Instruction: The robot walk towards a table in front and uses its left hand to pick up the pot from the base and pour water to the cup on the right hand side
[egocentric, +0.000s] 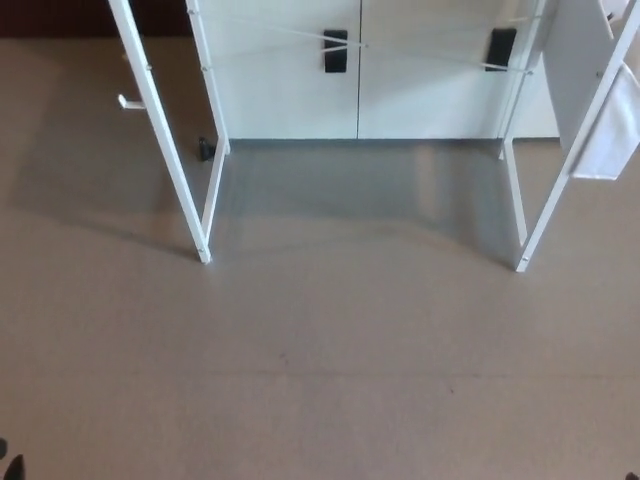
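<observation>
Only the counter's white legs (165, 140) and bare floor (320, 360) show (no more than fingertips of the hands visible, so their state cannot be told); walking on blind risks striking those legs

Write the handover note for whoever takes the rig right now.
Hands: the left's fingertips just show at the bottom left corner; the right is all but out of view.
Things: pot, base and cup are out of frame. Only the table legs show, standing on the floor, with white cabinets behind.
Done: nothing of the job itself; the robot is short of the table, facing it.
Left: close in until the tabletop shows, find the pot, lift it off the base with the left hand, pour into the cup.
</observation>
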